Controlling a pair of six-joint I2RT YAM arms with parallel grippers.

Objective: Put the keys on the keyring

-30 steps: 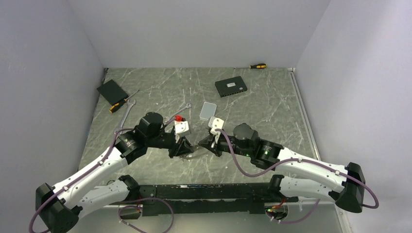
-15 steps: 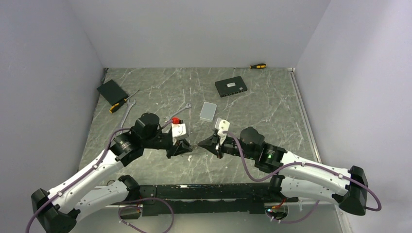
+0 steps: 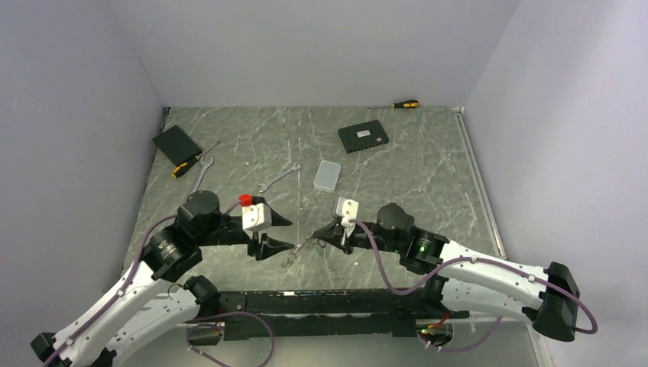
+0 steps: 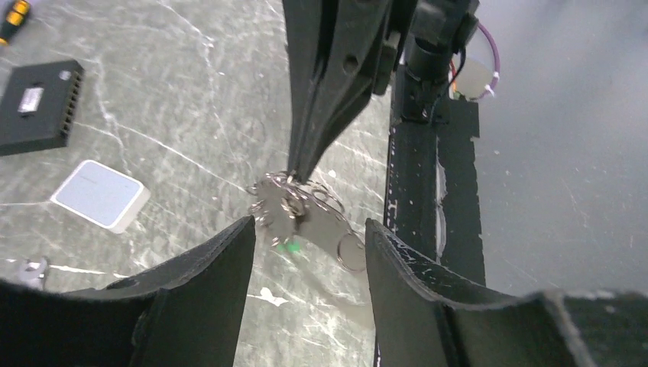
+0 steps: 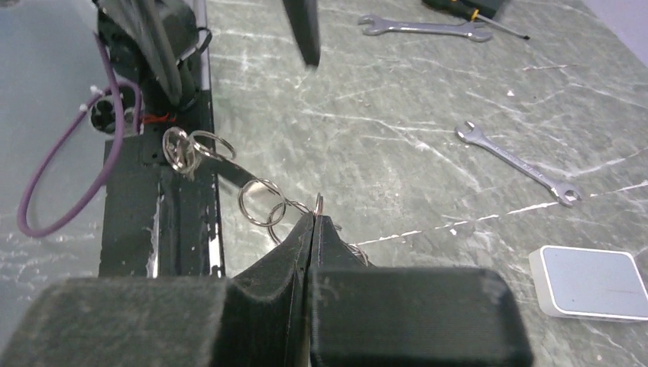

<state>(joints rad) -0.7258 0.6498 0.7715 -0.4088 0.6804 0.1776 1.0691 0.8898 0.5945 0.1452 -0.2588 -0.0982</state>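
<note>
My right gripper (image 5: pixel 313 218) is shut on the thin wire keyring (image 5: pixel 318 205), pinched at the fingertips. A bunch of small rings (image 5: pixel 262 201) and silver keys (image 5: pixel 182 149) hangs from it to the left, well above the table. In the left wrist view the same bunch (image 4: pixel 294 210) dangles under the right fingers (image 4: pixel 313 115), with a flat key (image 4: pixel 325 229) and a green tag (image 4: pixel 288 246). My left gripper (image 4: pixel 309 225) stands open facing the bunch, touching nothing. From above, the left gripper (image 3: pixel 279 234) sits left of the keys (image 3: pixel 293 258) and the right gripper (image 3: pixel 315 235).
Two wrenches (image 3: pixel 277 179) (image 3: pixel 200 177) and a white box (image 3: pixel 327 175) lie behind the grippers. Farther back are black boxes (image 3: pixel 363 138) (image 3: pixel 176 143) and screwdrivers (image 3: pixel 405 104) (image 3: pixel 183 167). The black base rail (image 3: pixel 321 302) runs along the near edge, on the near side of the bunch.
My left gripper has opened and moved up, away from the bunch. The keys now hang from the right gripper alone, which moved only slightly.
</note>
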